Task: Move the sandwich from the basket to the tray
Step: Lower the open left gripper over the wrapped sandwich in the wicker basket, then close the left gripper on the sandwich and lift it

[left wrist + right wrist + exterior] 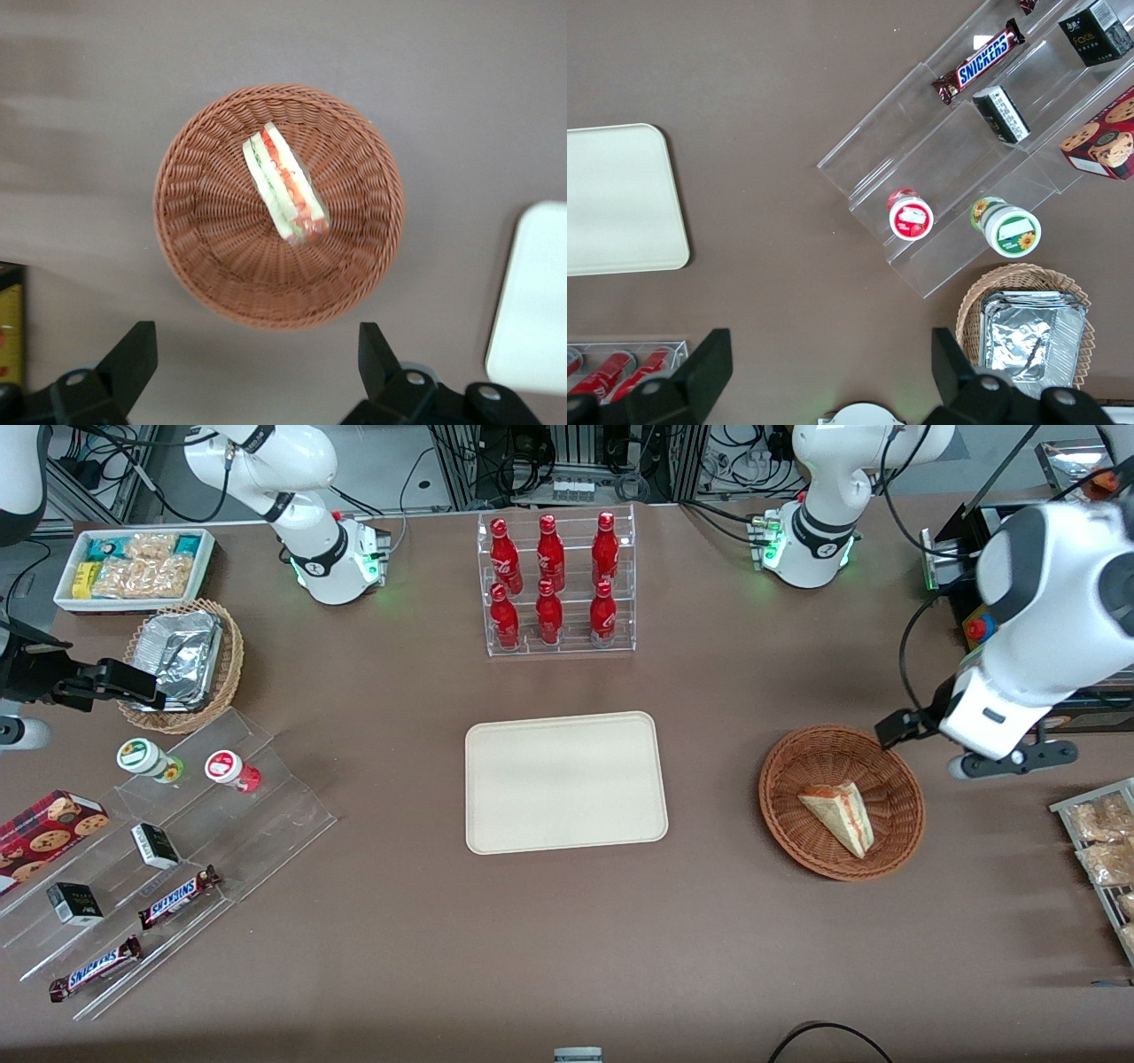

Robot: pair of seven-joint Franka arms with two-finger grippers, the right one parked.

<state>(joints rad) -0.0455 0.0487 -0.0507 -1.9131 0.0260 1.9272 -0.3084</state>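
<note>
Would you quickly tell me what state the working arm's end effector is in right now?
Left end effector: open, holding nothing, hovering above the table beside the basket; the sandwich lies in the basket.

The sandwich [839, 816] lies in the basket [788, 819], beside the bare tray [565, 781]; the gripper [895, 729] hangs over the basket's rim.

Sandwich [840, 815] in basket [784, 815], tray [565, 781] bare

White rounded left arm [1045, 629], grey joint band, black cables; base with green light; gripper [257, 372] black, wedge-shaped fingers [133, 359], silver screws.
</note>
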